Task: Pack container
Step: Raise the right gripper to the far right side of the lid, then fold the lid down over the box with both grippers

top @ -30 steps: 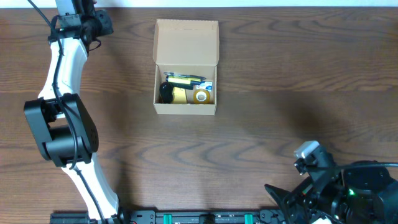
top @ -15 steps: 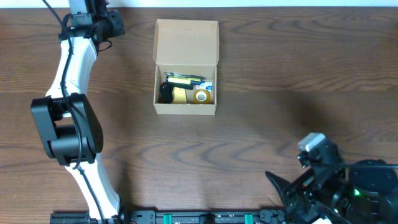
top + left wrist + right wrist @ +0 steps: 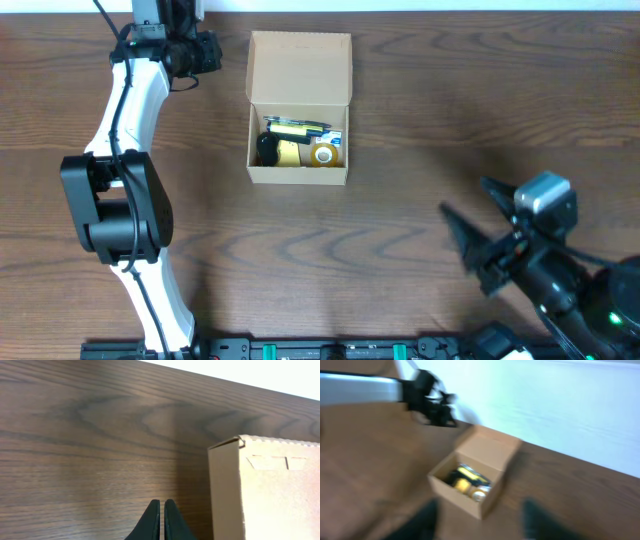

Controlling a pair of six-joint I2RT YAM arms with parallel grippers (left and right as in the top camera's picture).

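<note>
Box (image 3: 300,62), lid open, on bench (image 3: 450,100); left tool (image 3: 161,505) closed beside its far-left corner; right tool (image 3: 462,194) parted, empty, well apart

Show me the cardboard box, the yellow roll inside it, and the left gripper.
cardboard box (image 3: 300,65), overhead view, on its open lid.
yellow roll (image 3: 323,152), overhead view, on its top.
left gripper (image 3: 161,505), left wrist view, between its shut tips.

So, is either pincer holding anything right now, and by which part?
Nothing is held. The left pincer is shut and empty beside the container; the right pincer is open, empty, well apart from it.
</note>
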